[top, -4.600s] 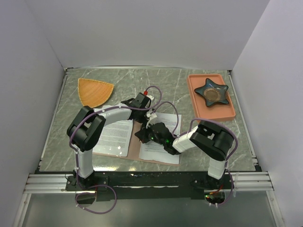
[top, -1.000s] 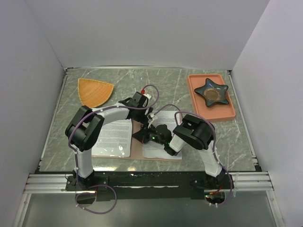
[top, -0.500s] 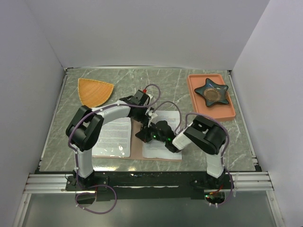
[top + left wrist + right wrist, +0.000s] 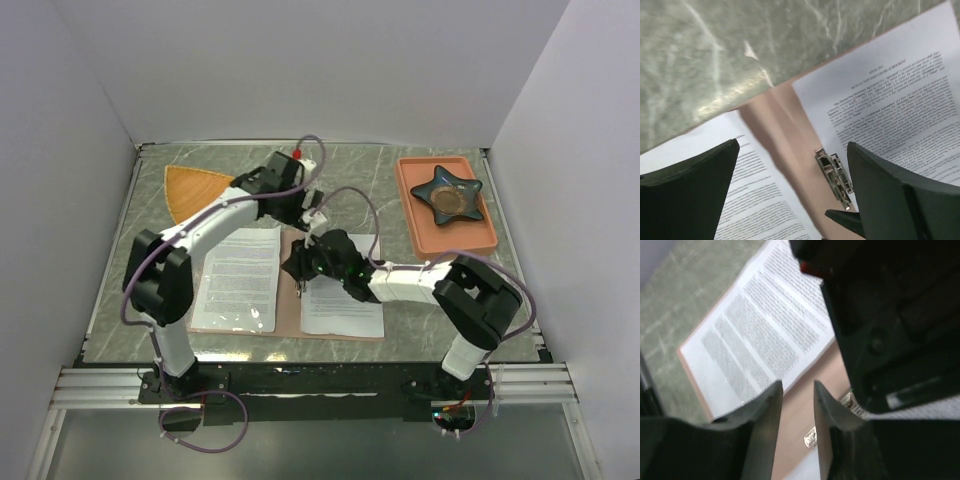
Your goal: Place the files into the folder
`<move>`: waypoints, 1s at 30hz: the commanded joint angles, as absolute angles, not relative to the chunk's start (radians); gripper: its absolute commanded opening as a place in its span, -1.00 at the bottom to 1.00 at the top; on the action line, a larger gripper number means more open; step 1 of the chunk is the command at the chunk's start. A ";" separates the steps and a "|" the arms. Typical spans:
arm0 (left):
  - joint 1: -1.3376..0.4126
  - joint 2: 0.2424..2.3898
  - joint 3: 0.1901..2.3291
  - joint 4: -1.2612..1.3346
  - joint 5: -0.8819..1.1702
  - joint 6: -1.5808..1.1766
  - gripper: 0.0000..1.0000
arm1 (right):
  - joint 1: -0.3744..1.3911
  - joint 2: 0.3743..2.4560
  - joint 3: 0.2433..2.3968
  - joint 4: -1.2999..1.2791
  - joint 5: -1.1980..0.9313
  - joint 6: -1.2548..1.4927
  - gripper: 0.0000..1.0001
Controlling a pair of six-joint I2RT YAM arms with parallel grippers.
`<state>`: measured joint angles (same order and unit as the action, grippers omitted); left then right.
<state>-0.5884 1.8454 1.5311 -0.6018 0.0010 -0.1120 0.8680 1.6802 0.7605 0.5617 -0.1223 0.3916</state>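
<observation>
Since half a second ago the left arm has lifted away toward the far left and the right arm has stretched out flatter, its fingers drawing slightly apart. Seen from above, the left gripper (image 4: 303, 218) hangs over the far edge of the thin pinkish-brown card folder (image 4: 290, 312), its fingers (image 4: 695, 195) spread wide with nothing between them. The folder lies open and flat near the table's front edge, with a white paper sheet printed with dense black text (image 4: 240, 275) on its left half and a second printed sheet (image 4: 345, 295) on its right half. Both sheets sit inside the card's outline, and a strip of bare card runs between them. A small metal clip (image 4: 832, 172) lies on that strip. The right gripper (image 4: 300, 270) is low over the same strip, and its fingers (image 4: 765, 410) show only a narrow gap through which the card is visible; they hold nothing. The left arm's dark bulk crowds the upper right of the right wrist view. The green marbled table top (image 4: 360, 170) shows bare along the far middle and between the folder and the salmon rectangular tray (image 4: 480, 235) at the far right, which carries a dark star-shaped dish (image 4: 447, 193). An orange fan-shaped plate (image 4: 195, 195) sits far left, its tip under the left wrist. White walls (image 4: 300, 70) close three sides, and a metal rail (image 4: 300, 378) runs along the front.
</observation>
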 commanded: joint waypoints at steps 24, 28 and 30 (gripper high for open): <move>0.385 1.648 1.258 -1.083 0.868 0.630 0.93 | 0.954 1.916 1.399 -0.526 0.296 0.586 0.44; 0.385 1.614 1.192 -1.054 0.862 0.653 0.93 | 0.956 1.957 1.417 -0.531 0.285 0.583 0.32; 0.387 1.608 1.155 -1.042 0.856 0.657 0.93 | 0.954 1.970 1.428 -0.526 0.276 0.581 0.31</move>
<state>0.3847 1.6577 1.1973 -1.0351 0.7975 0.5774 0.9531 1.9350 1.3766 -0.5133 0.2646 0.5648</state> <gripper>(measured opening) 0.962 0.661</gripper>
